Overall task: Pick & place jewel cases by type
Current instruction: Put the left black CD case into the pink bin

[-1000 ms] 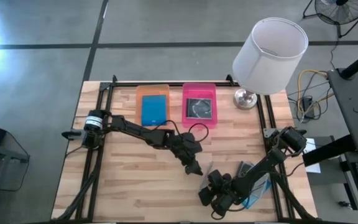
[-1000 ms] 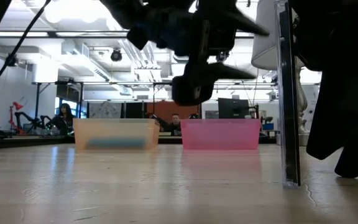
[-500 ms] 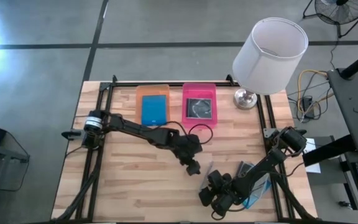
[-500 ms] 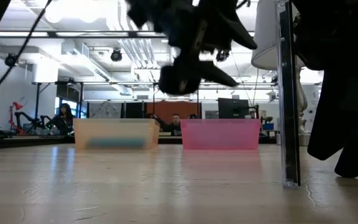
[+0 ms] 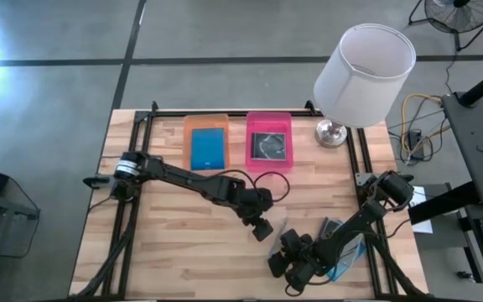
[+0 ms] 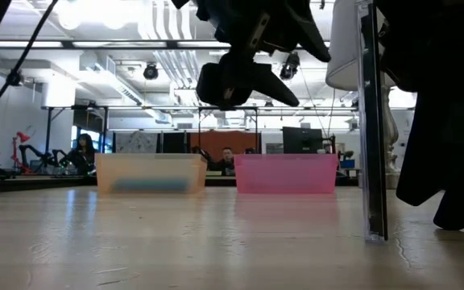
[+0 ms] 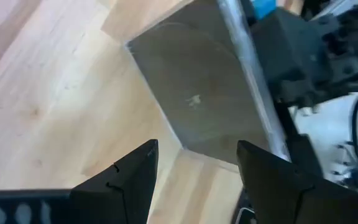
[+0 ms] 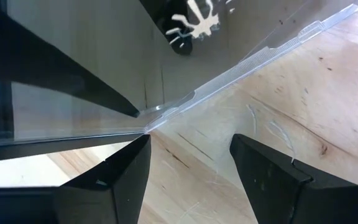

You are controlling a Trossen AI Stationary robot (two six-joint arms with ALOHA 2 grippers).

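Left arm closing in on a clear jewel case stood on edge

Nearest, the clear jewel case (image 6: pixel 370 121) stands upright beside the right gripper (image 5: pixel 296 262), jaws parted; the left gripper (image 5: pixel 261 225), jaws wide and empty, should straddle its edge squarely. Beyond wait the orange tray (image 5: pixel 205 122) and pink tray (image 5: pixel 268 119).

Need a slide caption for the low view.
Clear jewel case standing on edge on the table, orange tray and pink tray behind.
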